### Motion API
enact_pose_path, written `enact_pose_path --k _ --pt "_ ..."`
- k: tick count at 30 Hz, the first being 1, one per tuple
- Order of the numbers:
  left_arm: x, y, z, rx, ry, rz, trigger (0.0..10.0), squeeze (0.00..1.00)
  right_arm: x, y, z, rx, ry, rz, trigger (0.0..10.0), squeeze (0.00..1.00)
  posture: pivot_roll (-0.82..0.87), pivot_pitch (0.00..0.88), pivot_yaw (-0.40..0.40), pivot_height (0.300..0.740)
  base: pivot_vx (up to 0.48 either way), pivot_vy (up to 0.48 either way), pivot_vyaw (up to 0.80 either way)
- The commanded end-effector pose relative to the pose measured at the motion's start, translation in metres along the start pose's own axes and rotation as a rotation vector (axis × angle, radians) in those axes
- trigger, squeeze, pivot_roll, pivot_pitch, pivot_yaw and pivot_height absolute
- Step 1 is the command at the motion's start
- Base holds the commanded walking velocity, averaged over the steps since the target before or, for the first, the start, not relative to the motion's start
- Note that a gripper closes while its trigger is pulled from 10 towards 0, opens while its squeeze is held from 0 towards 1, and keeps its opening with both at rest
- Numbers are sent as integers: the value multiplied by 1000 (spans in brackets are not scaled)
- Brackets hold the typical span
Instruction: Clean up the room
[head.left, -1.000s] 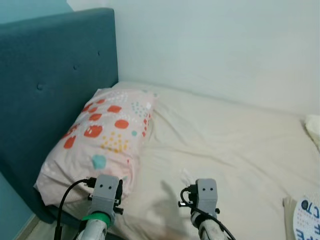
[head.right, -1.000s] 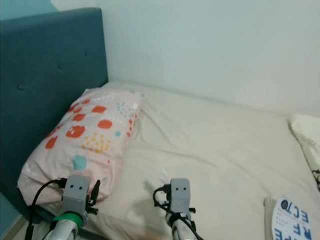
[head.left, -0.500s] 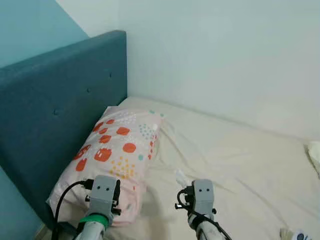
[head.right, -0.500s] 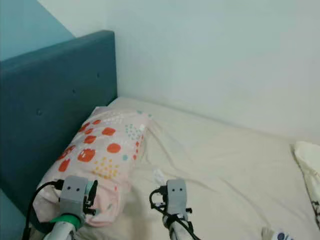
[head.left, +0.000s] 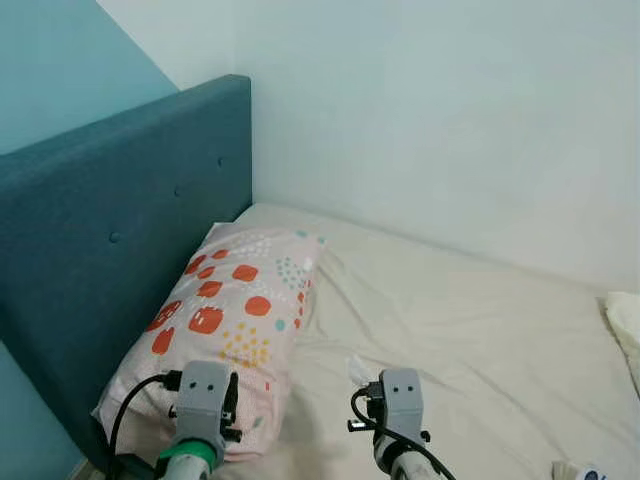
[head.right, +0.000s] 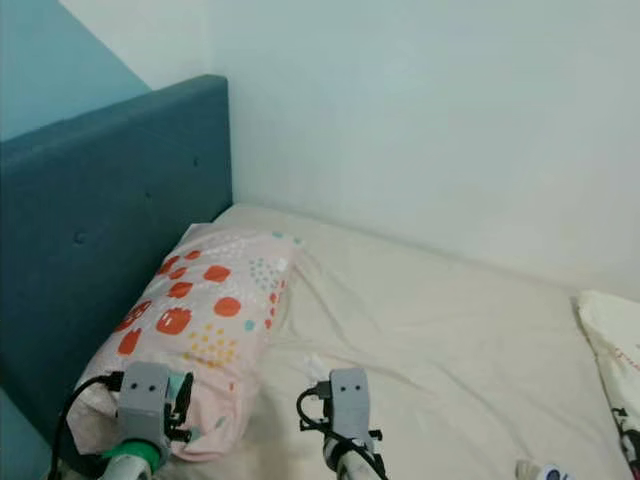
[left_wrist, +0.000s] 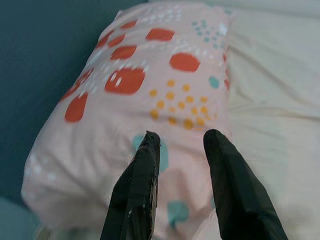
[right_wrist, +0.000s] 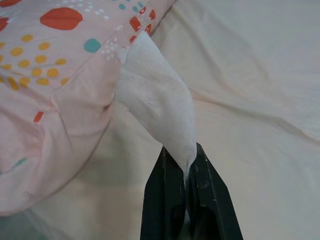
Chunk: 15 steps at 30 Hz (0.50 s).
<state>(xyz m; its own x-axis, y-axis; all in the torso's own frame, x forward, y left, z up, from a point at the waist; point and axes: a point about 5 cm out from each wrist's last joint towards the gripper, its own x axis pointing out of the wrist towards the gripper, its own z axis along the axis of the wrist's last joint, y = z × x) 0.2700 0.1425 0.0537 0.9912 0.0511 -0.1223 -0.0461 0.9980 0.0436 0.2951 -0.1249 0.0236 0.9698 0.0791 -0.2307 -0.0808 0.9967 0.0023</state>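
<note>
Two pincers: right pincer (right_wrist: 186, 165) pinches a white tissue (right_wrist: 157, 105); left pincer (left_wrist: 180, 142) gapes empty over the pillow (head.left: 235, 320) at 9 o'clock on the bed (head.left: 470, 330).

a crumpled white tissue (right_wrist: 159, 107) stands up from the right tool (right_wrist: 186, 167), pinched at its lower end above the bed.

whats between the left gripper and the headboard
The patterned pillow lies between them. In the left eye view it rests against the teal headboard, and the left wrist view shows the open left gripper just above its near end.
</note>
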Motion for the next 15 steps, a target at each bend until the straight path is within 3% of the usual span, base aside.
enact_pose_path --k 1,15 --pt "-3 1 -9 -5 42 4 10000 0 -4 -2 -11 -6 47 -8 10000 0 43 0 -30 740 0 0 0" --pt "6 -3 -2 -18 39 0 10000 0 -1 2 -10 -16 67 -1 10000 0 40 0 -27 740 0 0 0"
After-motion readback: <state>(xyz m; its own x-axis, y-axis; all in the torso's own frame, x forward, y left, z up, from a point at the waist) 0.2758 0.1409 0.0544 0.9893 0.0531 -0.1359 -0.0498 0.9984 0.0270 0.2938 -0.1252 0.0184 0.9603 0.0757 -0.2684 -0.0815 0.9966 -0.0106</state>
